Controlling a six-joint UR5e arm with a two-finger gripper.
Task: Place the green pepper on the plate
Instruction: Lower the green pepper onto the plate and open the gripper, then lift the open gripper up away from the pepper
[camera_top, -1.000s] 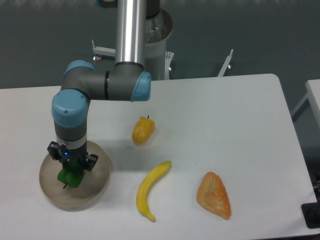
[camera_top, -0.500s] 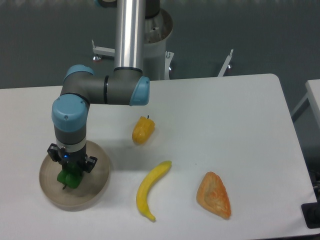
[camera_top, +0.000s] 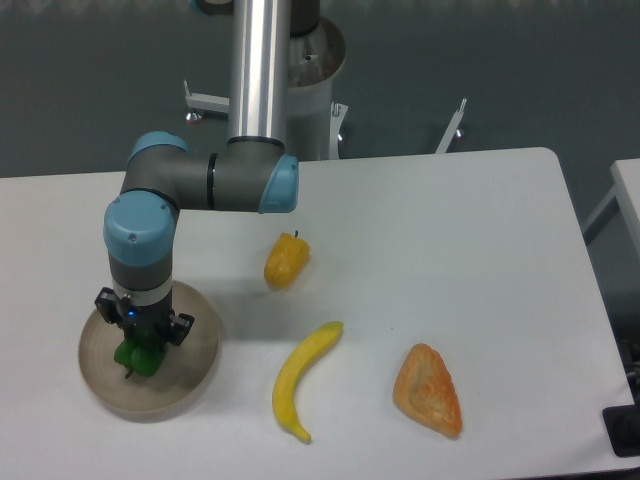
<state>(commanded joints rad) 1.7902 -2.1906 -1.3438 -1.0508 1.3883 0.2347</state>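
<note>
green pepper (camera_top: 137, 357) above plate (camera_top: 196, 362) | tool (camera_top: 142, 340) seemingly pinched on its upper body, fingers largely hidden | judged light, stiff, glossy-slick; best gripped across blocky flanks

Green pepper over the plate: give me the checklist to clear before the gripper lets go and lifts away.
1. Green pepper lies within the rim of the plate: ok.
2. Pepper resting on the plate surface rather than hanging above it: cannot tell from this angle.
3. Gripper state: the fingers still grip the pepper: not yet open.
4. Plate sits fully on the table, away from its edge: ok.
5. Lift path: the yellow pepper and banana lie well off to the side of the plate: ok.
</note>
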